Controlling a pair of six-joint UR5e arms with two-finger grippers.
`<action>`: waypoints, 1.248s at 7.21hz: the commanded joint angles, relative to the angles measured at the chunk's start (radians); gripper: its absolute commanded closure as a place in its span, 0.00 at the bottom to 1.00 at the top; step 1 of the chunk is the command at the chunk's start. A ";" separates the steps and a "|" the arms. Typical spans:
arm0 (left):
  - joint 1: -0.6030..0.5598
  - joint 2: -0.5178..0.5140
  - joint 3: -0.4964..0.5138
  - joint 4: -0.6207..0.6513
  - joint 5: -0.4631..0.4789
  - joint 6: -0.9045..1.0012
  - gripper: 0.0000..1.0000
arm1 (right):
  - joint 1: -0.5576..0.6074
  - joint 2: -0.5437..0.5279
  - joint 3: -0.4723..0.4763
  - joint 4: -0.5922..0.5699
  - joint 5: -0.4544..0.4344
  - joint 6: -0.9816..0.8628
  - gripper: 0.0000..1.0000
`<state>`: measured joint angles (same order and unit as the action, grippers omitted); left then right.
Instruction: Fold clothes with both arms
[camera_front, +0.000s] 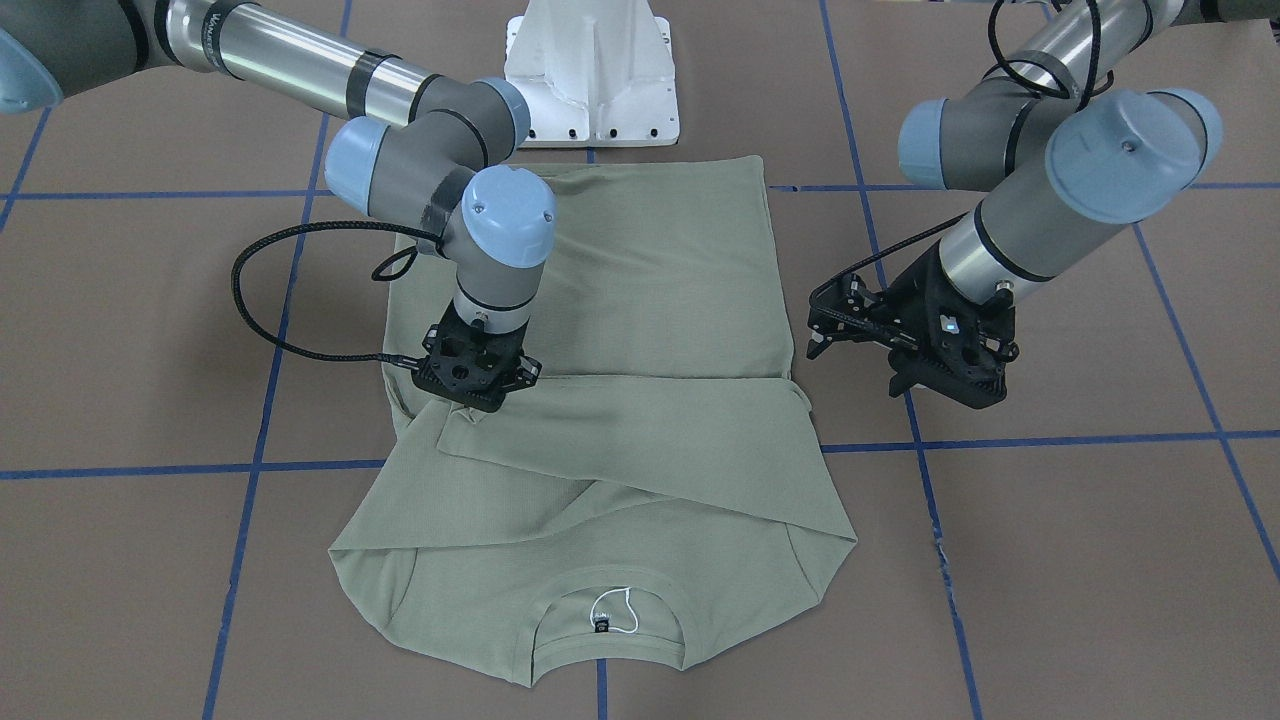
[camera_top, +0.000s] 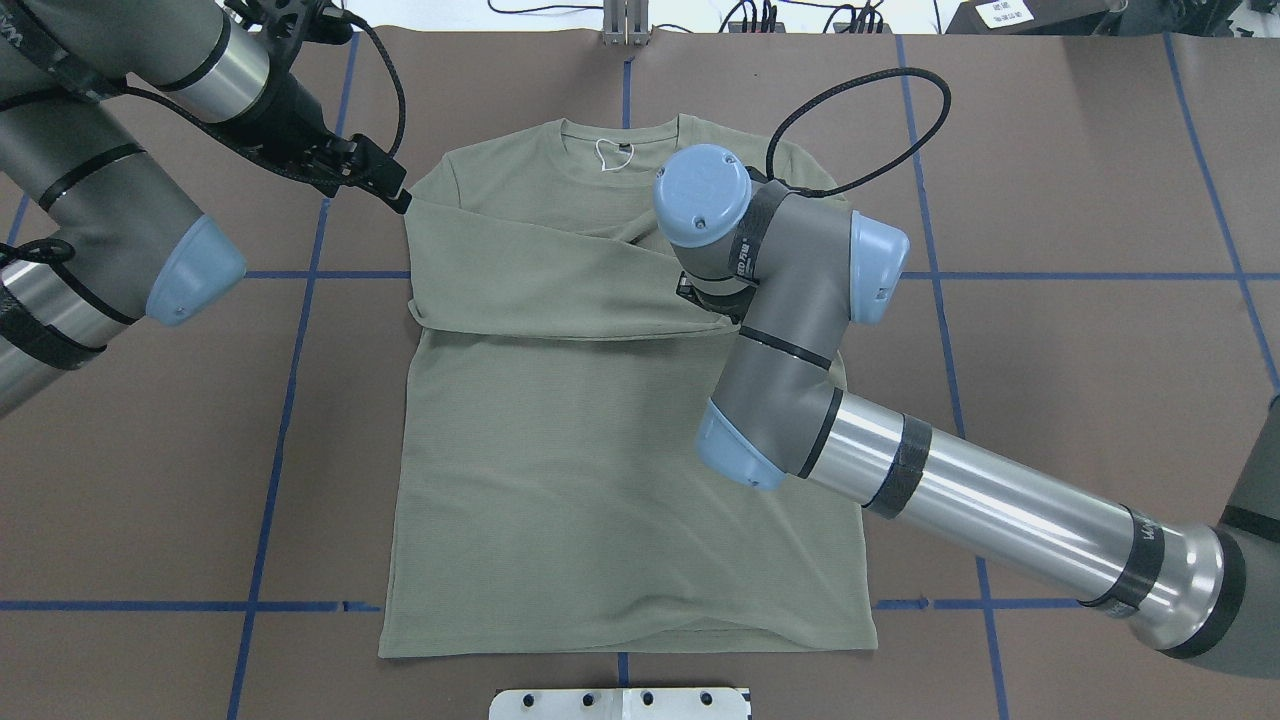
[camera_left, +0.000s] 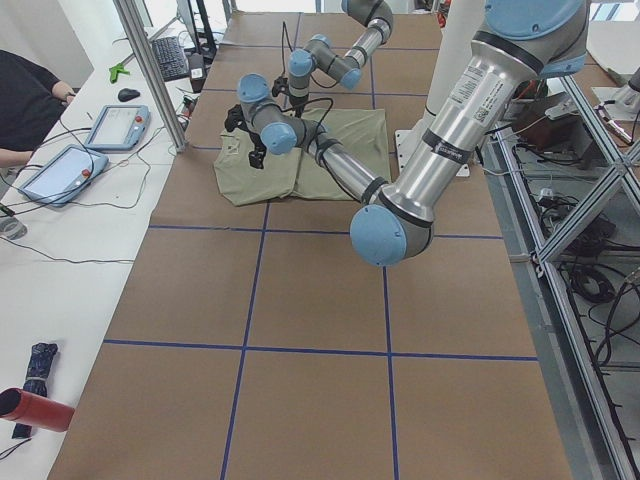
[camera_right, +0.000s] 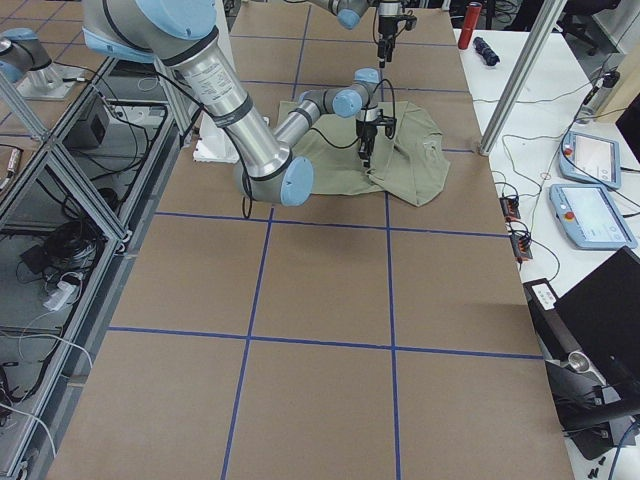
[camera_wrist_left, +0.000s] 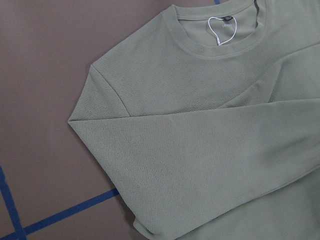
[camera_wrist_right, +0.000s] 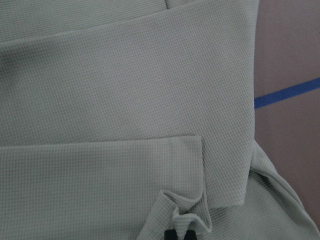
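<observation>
While one green shirt (camera_front: 600, 480) lies flat at mid-frame on the brown table (camera_front: 1050, 560) crossed by blue tape lines (camera_front: 1050, 437), sleeves folded over its chest, two arms (camera_front: 300, 75) reach in from the upper corners. Right gripper (camera_front: 478, 392), frame left, pinches a sleeve cuff (camera_wrist_right: 185, 150); left gripper (camera_front: 815, 335) hangs spread and empty beside the shirt's edge. Two tablets (camera_left: 115, 127) sit on a white bench (camera_left: 70, 240).

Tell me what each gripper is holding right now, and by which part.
The right gripper pinches the sage-green shirt at bunched fabric by the folded-over sleeve's cuff. The left gripper holds nothing, off the shirt's edge.
</observation>
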<state>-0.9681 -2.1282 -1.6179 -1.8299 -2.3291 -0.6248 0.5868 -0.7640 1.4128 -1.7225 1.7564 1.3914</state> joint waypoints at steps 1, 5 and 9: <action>0.002 -0.001 0.001 0.000 0.001 0.001 0.00 | -0.016 -0.014 0.024 0.000 -0.006 0.000 0.33; 0.005 0.004 -0.040 0.004 0.010 -0.004 0.00 | -0.036 -0.133 0.226 -0.015 -0.025 -0.128 0.00; 0.121 0.193 -0.323 -0.002 0.157 -0.290 0.00 | -0.047 -0.374 0.616 -0.008 0.086 -0.105 0.00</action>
<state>-0.9007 -1.9971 -1.8449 -1.8293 -2.2706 -0.8060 0.5496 -1.0706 1.9203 -1.7323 1.8137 1.2645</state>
